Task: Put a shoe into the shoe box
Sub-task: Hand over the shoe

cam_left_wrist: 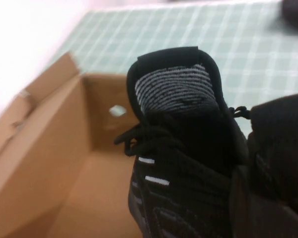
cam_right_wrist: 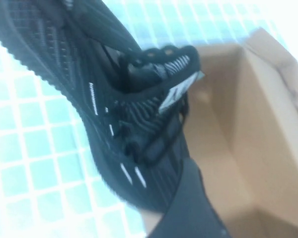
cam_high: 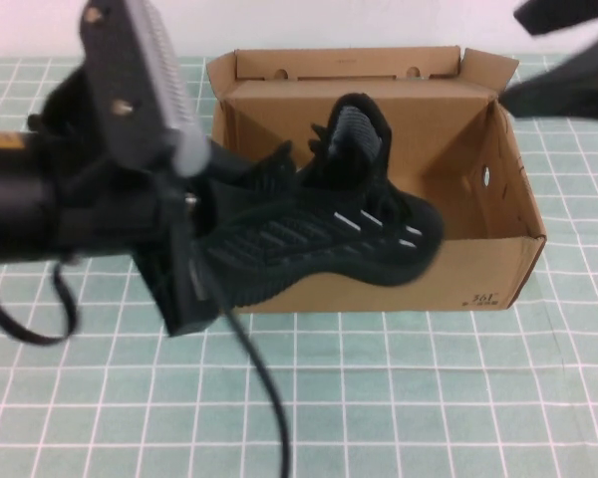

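The black knit shoe point(cam_high: 319, 234) hangs roughly upright over the front wall of the open brown shoe box point(cam_high: 483, 284), sole down and toe to the right. My left gripper point(cam_high: 201, 227) reaches in from the left and is shut on the shoe's heel. The left wrist view shows the shoe's tongue and laces point(cam_left_wrist: 174, 94) above the box's inside point(cam_left_wrist: 54, 163). My right gripper point(cam_high: 556, 55) hovers open above the box's far right corner, holding nothing. The right wrist view looks down on the shoe point(cam_right_wrist: 114, 99) and the box point(cam_right_wrist: 268, 129).
The box lid point(cam_high: 349, 65) is flipped back toward the white wall. A green checked mat point(cam_high: 458, 398) covers the table. A black cable point(cam_high: 259, 378) dangles from the left arm in front of the box.
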`<state>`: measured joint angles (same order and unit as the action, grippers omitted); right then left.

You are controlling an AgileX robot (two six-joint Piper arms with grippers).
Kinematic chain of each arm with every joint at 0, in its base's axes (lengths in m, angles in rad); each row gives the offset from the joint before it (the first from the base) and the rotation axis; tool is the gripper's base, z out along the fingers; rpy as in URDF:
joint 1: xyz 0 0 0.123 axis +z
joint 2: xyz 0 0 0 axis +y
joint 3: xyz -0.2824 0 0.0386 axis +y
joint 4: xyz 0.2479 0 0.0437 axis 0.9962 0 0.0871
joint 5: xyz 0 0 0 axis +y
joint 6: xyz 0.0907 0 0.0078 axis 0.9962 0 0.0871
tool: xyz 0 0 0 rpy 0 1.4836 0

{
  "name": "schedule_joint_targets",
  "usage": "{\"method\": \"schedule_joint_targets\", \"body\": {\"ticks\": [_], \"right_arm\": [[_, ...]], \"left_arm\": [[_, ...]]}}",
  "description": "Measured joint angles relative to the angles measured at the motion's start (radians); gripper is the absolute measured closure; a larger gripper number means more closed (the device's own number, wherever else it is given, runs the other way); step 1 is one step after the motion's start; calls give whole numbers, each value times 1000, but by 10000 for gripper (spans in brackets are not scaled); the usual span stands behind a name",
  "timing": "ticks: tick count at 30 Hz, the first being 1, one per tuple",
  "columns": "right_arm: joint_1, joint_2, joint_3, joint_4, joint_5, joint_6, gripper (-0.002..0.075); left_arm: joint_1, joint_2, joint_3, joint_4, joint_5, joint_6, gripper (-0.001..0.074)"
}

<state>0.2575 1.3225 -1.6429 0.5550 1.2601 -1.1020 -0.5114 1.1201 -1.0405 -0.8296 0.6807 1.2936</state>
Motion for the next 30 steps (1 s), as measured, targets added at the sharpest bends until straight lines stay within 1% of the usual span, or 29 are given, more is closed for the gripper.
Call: {"method": "schedule_joint_targets", "body": {"ticks": [2,5,7,9,11,14,20,26,28,30], "right_arm": [[-47,-17,62,75,1,-48,286],[-73,-26,118,121,1,-79,286],[-73,-26,142,149,-1,-86,286],[-62,-26,154,180,-1,-82,286],[-42,-26,158,199,-3,-76,286],[-12,-26,160,219,-3,-58,286],[52,2,160,273,-5,3,286],[66,25,160,276,-5,48,286],[66,29,160,269,-7,56,274],[66,31,160,265,-8,61,235]], "left_arm": [[73,0,0,-108,87,89,701],[192,0,-5,-257,246,175,701],[270,5,-10,-335,355,210,701],[326,12,-10,-388,438,224,701],[363,22,-10,-414,495,229,701],[387,35,-11,-423,526,231,701],[390,41,-11,-423,528,228,701],[390,41,-18,-373,531,225,701],[390,41,-18,-351,531,242,701],[390,41,-18,-342,531,251,701]]}}
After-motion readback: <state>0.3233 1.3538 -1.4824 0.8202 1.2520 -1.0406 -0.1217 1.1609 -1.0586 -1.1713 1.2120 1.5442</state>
